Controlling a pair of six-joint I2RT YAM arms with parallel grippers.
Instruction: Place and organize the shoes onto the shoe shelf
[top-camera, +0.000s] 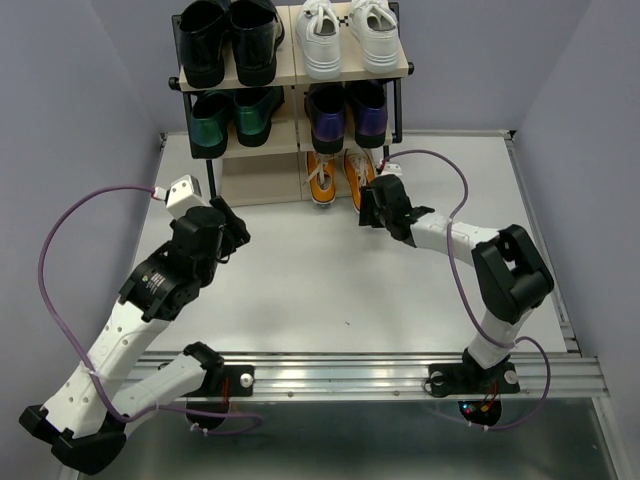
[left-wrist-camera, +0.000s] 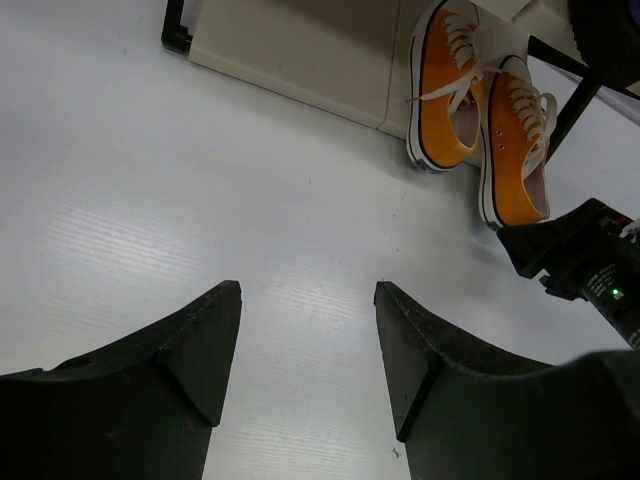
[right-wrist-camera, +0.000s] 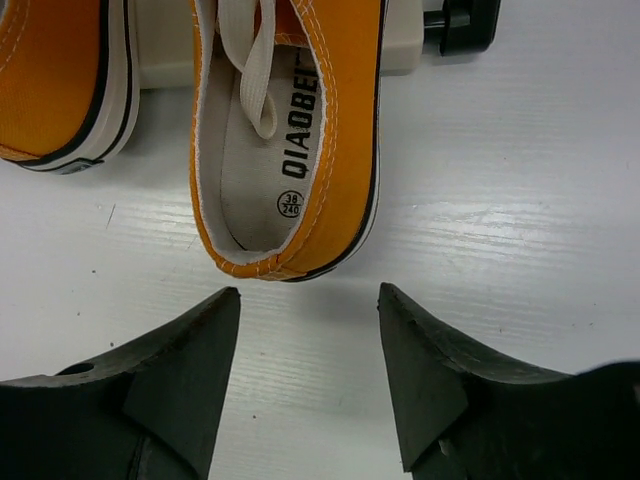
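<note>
Orange sneaker (right-wrist-camera: 340, 130) just beyond parted right fingers (right-wrist-camera: 170, 390), seemingly untouched.

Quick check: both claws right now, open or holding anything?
Left claw: open, empty.
Right claw: open, empty, at the heel of an orange sneaker.

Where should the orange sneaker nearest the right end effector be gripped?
Likely by the heel, pinching its side walls, coming from the table side: the orange sneaker lies heel-out, opening up, just ahead of the open right end effector, toe toward the shoe shelf.
</note>
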